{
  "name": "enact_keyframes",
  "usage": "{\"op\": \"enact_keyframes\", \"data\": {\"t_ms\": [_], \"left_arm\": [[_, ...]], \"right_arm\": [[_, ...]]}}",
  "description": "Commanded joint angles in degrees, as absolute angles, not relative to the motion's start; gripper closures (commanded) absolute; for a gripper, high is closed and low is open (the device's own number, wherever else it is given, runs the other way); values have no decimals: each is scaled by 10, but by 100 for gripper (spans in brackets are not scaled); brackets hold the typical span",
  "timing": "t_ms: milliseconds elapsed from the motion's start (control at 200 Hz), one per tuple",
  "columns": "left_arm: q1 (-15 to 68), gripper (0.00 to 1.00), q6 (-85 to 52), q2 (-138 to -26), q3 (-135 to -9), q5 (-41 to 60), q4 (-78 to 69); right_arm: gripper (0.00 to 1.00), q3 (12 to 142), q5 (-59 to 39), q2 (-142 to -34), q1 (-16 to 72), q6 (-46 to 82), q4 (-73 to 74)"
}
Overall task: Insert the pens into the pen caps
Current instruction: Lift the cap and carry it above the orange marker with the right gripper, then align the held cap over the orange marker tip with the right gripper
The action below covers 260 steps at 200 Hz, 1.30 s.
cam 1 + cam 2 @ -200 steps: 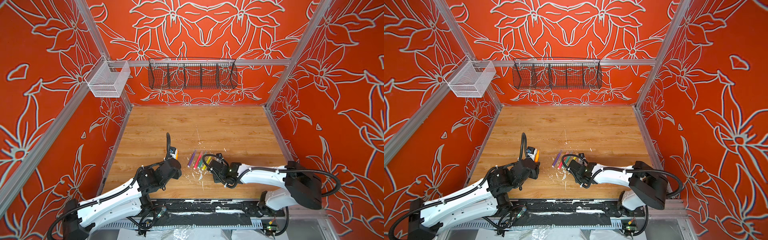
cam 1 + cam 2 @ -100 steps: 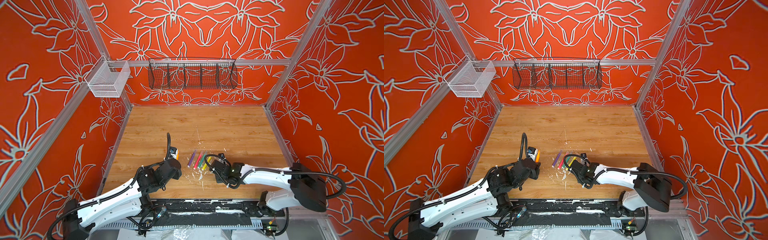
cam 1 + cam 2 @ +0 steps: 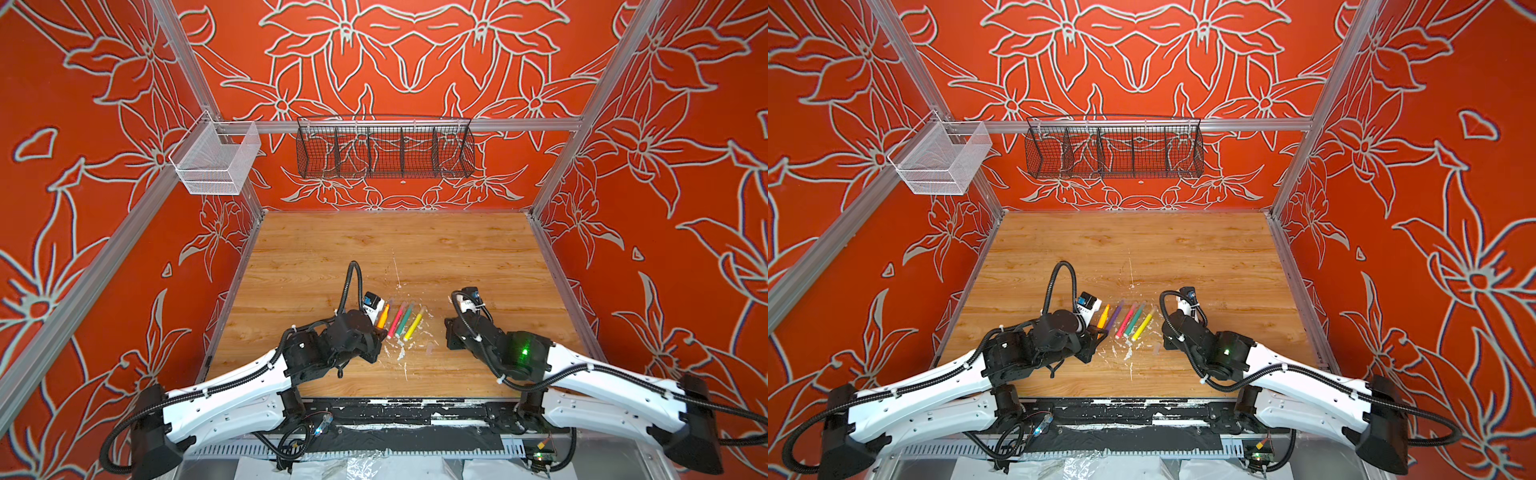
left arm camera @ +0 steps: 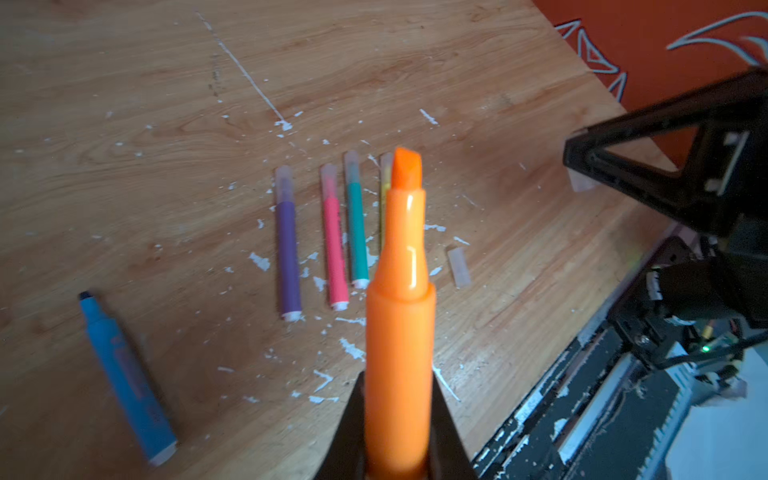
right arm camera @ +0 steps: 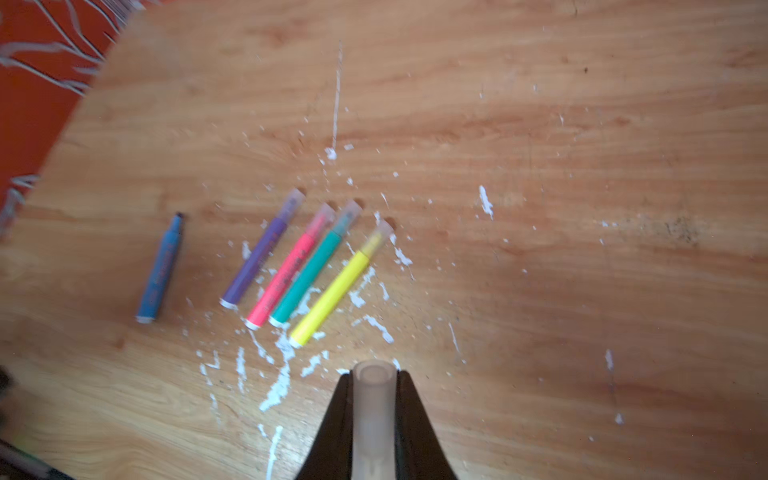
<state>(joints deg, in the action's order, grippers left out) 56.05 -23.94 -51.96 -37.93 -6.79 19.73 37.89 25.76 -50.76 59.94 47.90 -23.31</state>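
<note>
The orange pen (image 4: pixel 399 291) is clamped in the left tool (image 4: pixel 397 374) and a clear cap (image 5: pixel 372 415) in the right tool (image 5: pixel 374 374), apart over the near worktop (image 3: pixel 374 249); next, tip and cap mouth must be aligned.

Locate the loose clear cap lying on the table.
In both top views the loose cap lies flat on the table, just right of centre, between the white end of the yellow pen and the right arm, touching neither.

A black wire basket (image 3: pixel 384 147) and white mesh bin (image 3: pixel 214 160) hang above the paint-flecked wooden tabletop (image 3: pixel 395 245).
</note>
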Motion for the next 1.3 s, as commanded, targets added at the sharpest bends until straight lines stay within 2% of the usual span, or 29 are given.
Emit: {"op": "enact_keyframes", "data": {"t_ms": [0,255,650,931,1296], "left_arm": [[573,100,-231,-547,-396,-11,124],[591,100,-234,-613,-416,-18,104],[591,100,-237,-600,-410,-16,85],[591,100,-244,-604,-408,-9,69],[592,100,-245,-606,-401,-10,66]], "right_arm": [[92,365,279,-483,597,453,-123],[93,373,265,-476,598,447,-23],[93,321,211,-477,598,504,121],[93,274,197,-520,599,555,244],[93,296,189,-554,599,561,257]]}}
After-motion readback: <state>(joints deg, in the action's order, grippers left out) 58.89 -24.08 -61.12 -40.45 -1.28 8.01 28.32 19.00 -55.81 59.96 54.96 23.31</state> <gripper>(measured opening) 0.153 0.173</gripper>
